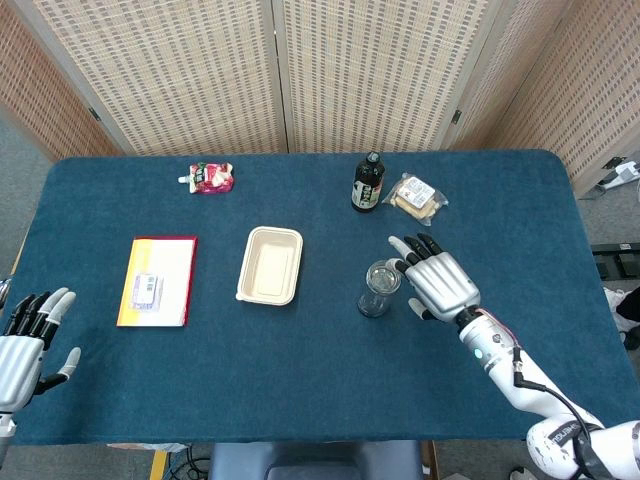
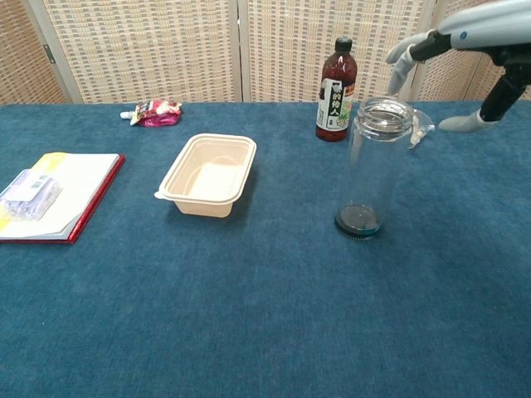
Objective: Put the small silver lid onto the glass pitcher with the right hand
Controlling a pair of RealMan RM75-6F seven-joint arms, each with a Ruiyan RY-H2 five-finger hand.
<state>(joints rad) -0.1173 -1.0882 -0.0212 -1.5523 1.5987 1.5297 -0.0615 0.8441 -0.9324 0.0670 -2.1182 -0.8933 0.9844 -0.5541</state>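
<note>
The tall glass pitcher [image 1: 377,292] [image 2: 371,170] stands upright right of the table's middle. A small silver lid [image 1: 383,275] [image 2: 383,114] sits on its mouth. My right hand [image 1: 438,282] [image 2: 461,40] hovers just right of the pitcher's top, fingers spread and holding nothing; in the chest view its fingertips [image 2: 399,65] are above the rim, not touching it. My left hand [image 1: 26,338] rests open at the near left edge, seen only in the head view.
A dark bottle [image 1: 368,182] [image 2: 335,80] and a wrapped snack [image 1: 417,196] stand behind the pitcher. A beige tray [image 1: 270,265] [image 2: 209,174] lies to its left. Further left are a red book [image 1: 158,282] [image 2: 58,195] and a pink pouch [image 1: 211,178] [image 2: 152,111].
</note>
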